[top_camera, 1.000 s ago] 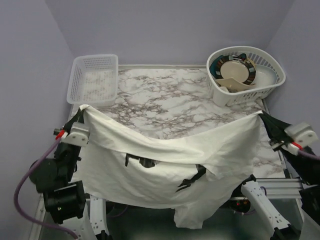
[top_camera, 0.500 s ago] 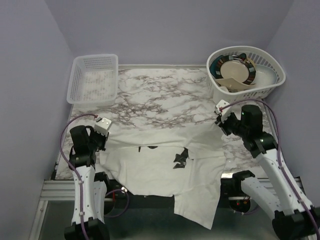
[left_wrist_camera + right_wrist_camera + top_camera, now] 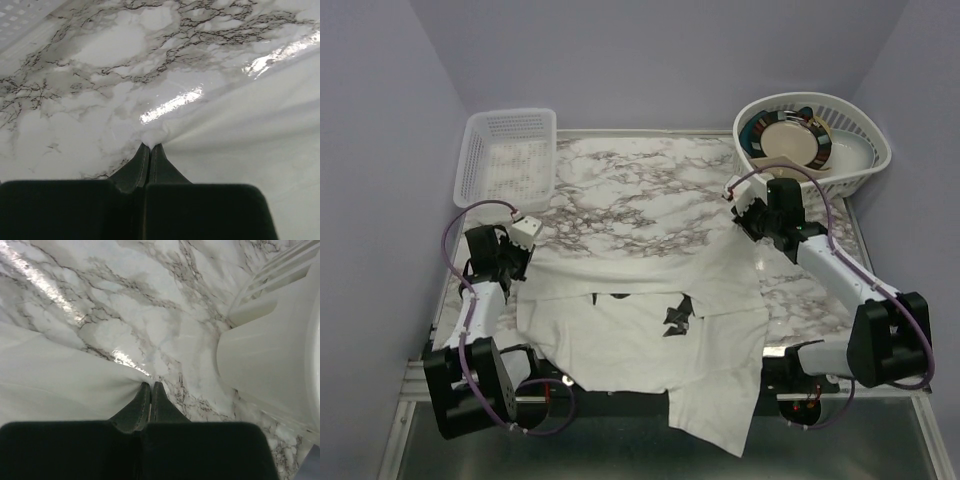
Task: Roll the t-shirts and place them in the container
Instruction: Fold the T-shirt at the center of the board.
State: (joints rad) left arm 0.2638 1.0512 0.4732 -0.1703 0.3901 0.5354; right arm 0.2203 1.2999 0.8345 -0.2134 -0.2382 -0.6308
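A white t-shirt (image 3: 640, 310) with small black marks on its chest lies spread on the marble table (image 3: 640, 195), and its near part hangs over the front edge. My left gripper (image 3: 523, 266) is low at the shirt's far left corner, shut on a pinch of the cloth. In the left wrist view that gripper (image 3: 150, 146) has white fabric (image 3: 240, 135) bunched at its tips. My right gripper (image 3: 752, 240) is shut on the far right corner. Seen from the right wrist, the gripper (image 3: 151, 385) holds the shirt (image 3: 60, 375), which pulls into folds at the tips.
A rectangular white lattice basket (image 3: 508, 158) stands at the back left. A round white basket (image 3: 840, 165) holding plates stands at the back right, close beside my right gripper; its wall (image 3: 270, 355) fills the right of the right wrist view.
Both arms came down and inward from holding the shirt stretched in the air. The shirt now lies flat on the table, its far edge drawn a little farther back.
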